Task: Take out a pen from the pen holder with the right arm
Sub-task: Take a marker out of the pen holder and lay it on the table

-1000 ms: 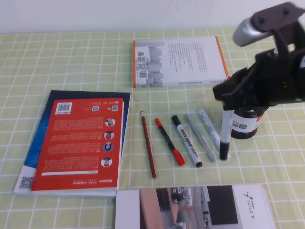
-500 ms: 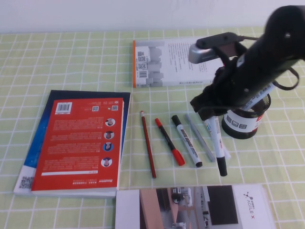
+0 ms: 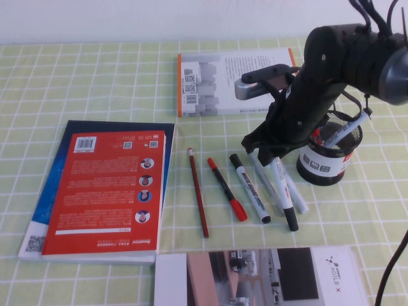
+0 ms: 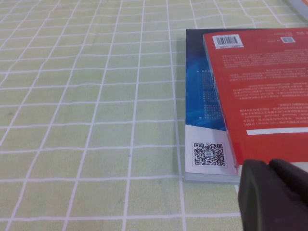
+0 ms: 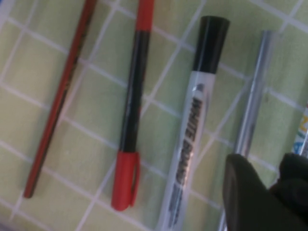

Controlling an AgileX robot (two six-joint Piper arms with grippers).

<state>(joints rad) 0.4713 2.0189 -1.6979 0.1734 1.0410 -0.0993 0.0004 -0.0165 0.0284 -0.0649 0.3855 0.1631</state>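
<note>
Pen: light, stiff, slick. The right gripper, toward the table's right edge, is clenched on the pen's upper barrel. The left gripper hovers by the books at the near left corner.

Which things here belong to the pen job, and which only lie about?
Job: holder; held marker, clamped in the right gripper low over the pen row; spare pens in the holder.
Lying about: pencil, red pen, second marker, grey pen, white pen, red book, white book, brochure; left gripper, parked by the red book's corner.
</note>
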